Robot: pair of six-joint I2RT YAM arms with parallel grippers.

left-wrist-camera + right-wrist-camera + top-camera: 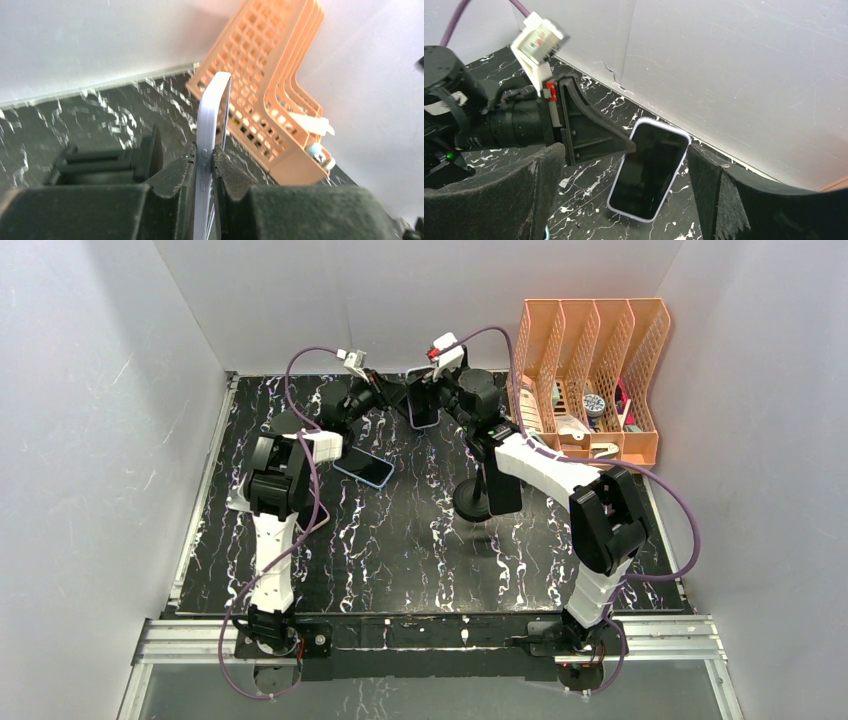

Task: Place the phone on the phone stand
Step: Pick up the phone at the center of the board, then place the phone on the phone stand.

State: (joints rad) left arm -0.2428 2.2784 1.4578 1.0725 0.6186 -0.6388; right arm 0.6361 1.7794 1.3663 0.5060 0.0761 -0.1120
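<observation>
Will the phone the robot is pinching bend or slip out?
Probably no bending: the phone stands straight and stiff above the left gripper. It might slip or swivel a little, since the fingers pinch only near one edge and its screen looks glassy. Their fuzzy-looking surface should help.

White panel walls (pixel 400 300) on three sides. Black, white-veined tabletop (pixel 400 540). Orange mesh file rack (pixel 590 330) right of the right gripper (pixel 435 400), against back wall.
</observation>
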